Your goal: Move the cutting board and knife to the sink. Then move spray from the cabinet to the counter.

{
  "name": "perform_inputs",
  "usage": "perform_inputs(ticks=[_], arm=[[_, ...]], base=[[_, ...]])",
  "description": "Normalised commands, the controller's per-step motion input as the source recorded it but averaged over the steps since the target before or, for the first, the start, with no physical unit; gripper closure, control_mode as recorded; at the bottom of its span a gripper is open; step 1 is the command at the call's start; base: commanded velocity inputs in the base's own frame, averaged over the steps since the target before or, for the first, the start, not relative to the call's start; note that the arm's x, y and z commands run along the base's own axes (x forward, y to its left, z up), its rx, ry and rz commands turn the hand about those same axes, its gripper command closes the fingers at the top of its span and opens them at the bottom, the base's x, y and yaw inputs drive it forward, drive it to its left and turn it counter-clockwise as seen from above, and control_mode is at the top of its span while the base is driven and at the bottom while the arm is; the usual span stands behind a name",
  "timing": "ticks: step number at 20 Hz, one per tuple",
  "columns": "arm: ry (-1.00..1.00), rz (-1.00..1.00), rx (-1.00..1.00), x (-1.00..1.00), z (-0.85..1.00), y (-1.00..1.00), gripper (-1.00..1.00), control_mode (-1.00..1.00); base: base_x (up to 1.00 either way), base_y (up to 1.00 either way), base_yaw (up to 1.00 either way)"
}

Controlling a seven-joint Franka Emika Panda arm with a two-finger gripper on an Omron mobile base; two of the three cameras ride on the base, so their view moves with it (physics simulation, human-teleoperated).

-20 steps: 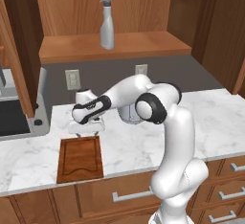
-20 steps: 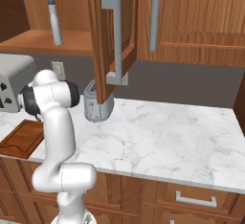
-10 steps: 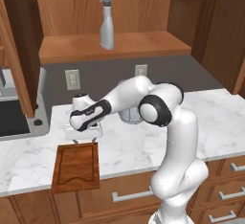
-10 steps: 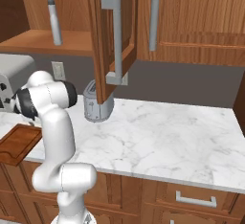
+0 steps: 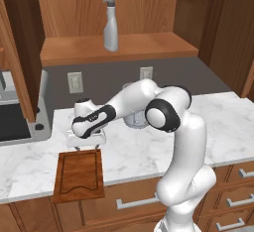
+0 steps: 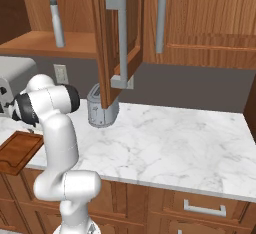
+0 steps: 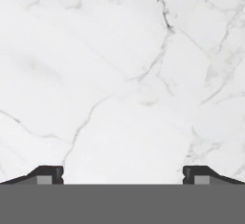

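Observation:
The reddish-brown cutting board (image 5: 79, 176) lies flat on the white marble counter (image 5: 134, 151), and its near end reaches past the counter's front edge. It also shows at the left edge of the right base view as the cutting board (image 6: 17, 150). My gripper (image 5: 88, 146) points down just above the board's far edge. It is open, and in the hand view the gripper (image 7: 122, 174) has only marble between its wide-set fingertips (image 7: 48, 173). The pale spray (image 5: 110, 22) stands upright on the shelf of the open cabinet (image 5: 119, 50). The knife and the sink are out of view.
A grey boxy appliance (image 5: 22, 119) stands on the counter left of the board. A small grey appliance (image 6: 101, 107) sits by the back wall behind my arm. The open cabinet door (image 6: 117, 43), with its grey bar handle, juts out over the counter. Brown drawers (image 5: 233, 201) run below.
My gripper swung left and came down toward the board's far edge. The board slid a little left and toward the counter's front edge. The jaws stayed open.

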Motion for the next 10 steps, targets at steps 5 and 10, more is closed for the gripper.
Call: perform_inputs(ticks=[5,10], arm=[[0.01,0.00,0.00,0.00,0.00,0.00,-1.00,-1.00],[-0.01,0.00,0.00,-0.03,0.24,0.00,-1.00,-1.00]], base=[[0.00,0.00,0.00],[0.00,0.00,0.00]])
